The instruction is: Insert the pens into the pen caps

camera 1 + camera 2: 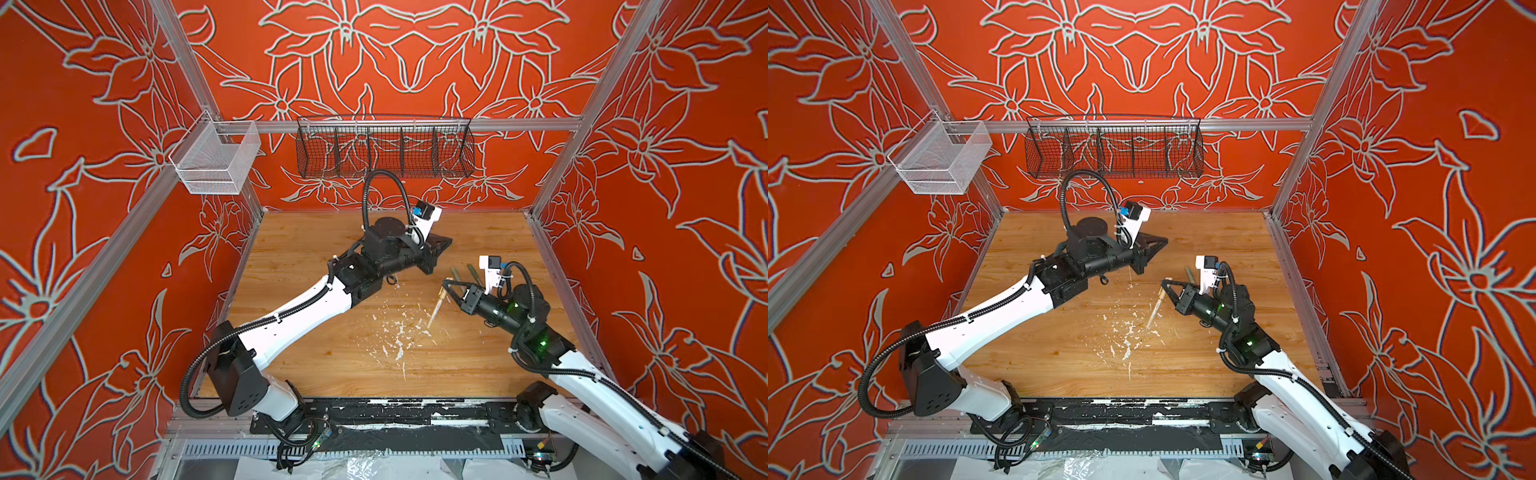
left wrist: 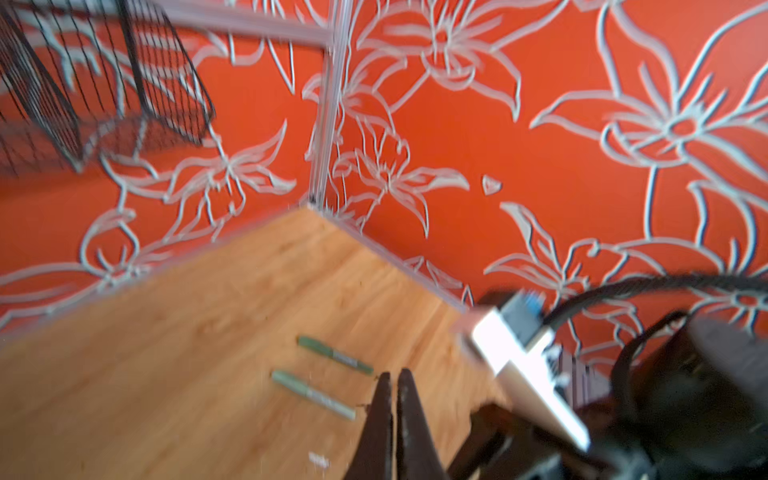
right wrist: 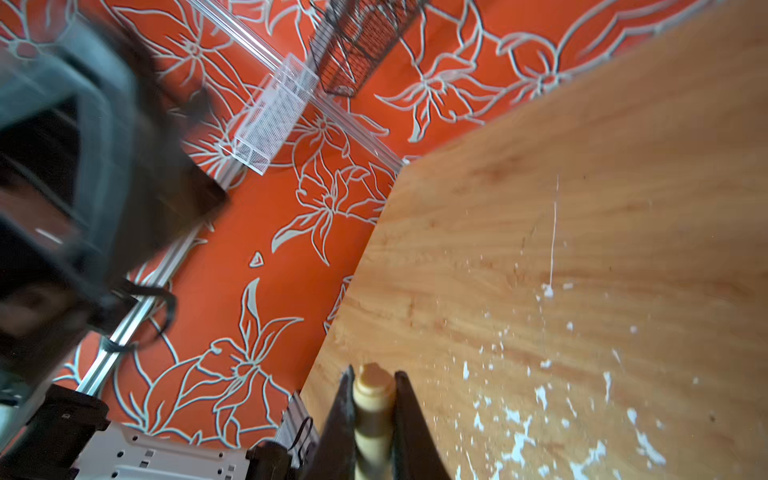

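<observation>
My right gripper (image 1: 445, 283) clamps the slim beige plastic pen (image 1: 437, 309), its cap nowhere visible. Just beyond that gripper lie the dark green pen (image 2: 334, 355) and the pale mint pen (image 2: 313, 395), apparently capped. My left gripper (image 2: 392, 376) is clenched empty.

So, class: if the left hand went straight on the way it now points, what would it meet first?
Nothing close. The left hand, shut, points past the dark green pen and pale green pen, over bare table. It would probably reach the red side wall first, though depth is unclear.
</observation>
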Tool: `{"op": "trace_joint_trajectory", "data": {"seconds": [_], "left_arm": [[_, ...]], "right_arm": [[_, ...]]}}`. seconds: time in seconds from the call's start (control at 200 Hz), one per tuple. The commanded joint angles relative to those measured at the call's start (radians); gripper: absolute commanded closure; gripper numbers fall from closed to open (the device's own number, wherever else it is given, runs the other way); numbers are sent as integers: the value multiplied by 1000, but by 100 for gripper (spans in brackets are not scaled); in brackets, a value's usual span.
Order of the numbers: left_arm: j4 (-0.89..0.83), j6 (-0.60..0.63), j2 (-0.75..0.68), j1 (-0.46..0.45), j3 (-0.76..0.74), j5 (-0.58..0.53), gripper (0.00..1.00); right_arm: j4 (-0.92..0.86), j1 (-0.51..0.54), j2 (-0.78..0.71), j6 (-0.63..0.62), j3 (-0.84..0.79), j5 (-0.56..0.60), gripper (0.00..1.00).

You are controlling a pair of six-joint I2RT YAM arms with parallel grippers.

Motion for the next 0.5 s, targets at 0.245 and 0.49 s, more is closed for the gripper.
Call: {"op": "trace_joint_trajectory", "data": {"seconds": [0.245,0.49], "left_arm": [[-349,84,-121,-5,-69,77,65],[-356,2,-179,-7,-284,199,32]], "right_arm": [[-215,-25,28,-66,191,190,100],[-270,-32,170,-115,354,75,100]]}}
